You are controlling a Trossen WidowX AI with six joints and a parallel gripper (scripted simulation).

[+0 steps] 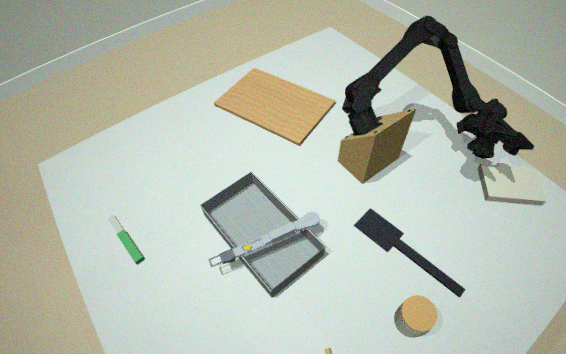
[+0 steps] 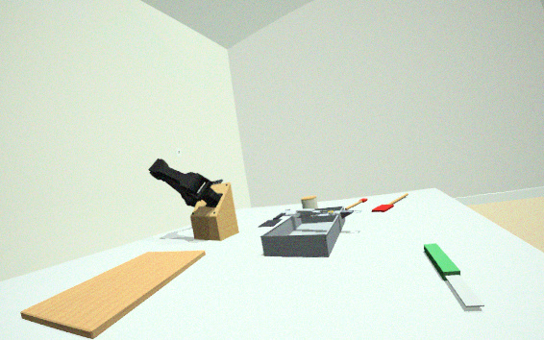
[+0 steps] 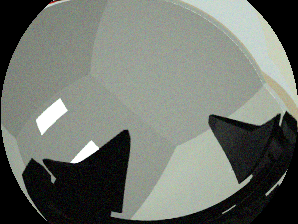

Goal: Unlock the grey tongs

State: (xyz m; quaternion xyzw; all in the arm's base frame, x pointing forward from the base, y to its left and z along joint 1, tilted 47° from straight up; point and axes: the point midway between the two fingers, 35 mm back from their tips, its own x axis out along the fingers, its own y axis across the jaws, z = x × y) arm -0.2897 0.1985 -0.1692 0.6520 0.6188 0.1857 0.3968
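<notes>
The grey tongs (image 1: 280, 233) (image 2: 331, 212) lie across the roasting tin (image 1: 299, 274) (image 2: 295, 246) with their arms together. Their dark hinge end with a wire loop sticks out past the tin's left side in the top view, and their rounded heads past its right side. A yellow mark sits near the hinge. The wooden board (image 1: 275, 105) (image 2: 115, 283) lies flat on the table, apart from the tin. My gripper (image 1: 505, 150) (image 3: 170, 127) is open and empty, raised at the far right in the top view, far from the tongs.
A wooden block (image 1: 355, 157) (image 2: 207, 226) stands between board and gripper. A pale slab (image 1: 515, 185) lies below the gripper. A black turner (image 1: 378, 230), a round lidded jar (image 1: 419, 313) (image 2: 309, 204), a green-handled knife (image 1: 131, 246) (image 2: 441, 258) and a red-headed spatula (image 2: 383, 207) lie around the tin.
</notes>
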